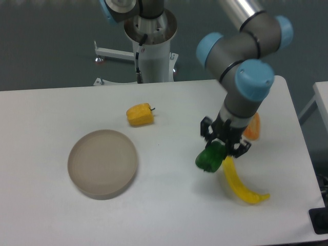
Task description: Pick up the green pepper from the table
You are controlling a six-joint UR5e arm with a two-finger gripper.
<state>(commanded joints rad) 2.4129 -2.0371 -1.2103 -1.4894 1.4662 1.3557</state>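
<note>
The green pepper (209,158) is a small glossy dark-green lump above the right middle of the white table (169,205). My gripper (219,147) reaches down onto its upper right side, black fingers at either side of the pepper's top. The jaws look closed on it, but the contact is partly hidden by the gripper body. The pepper is lifted clear off the table.
A long yellow banana-shaped thing (242,185) lies right beside the pepper, to its lower right. An orange object (252,128) sits behind the wrist. A yellow bell pepper (140,115) lies at the centre back. A round beige plate (103,163) stands at the left.
</note>
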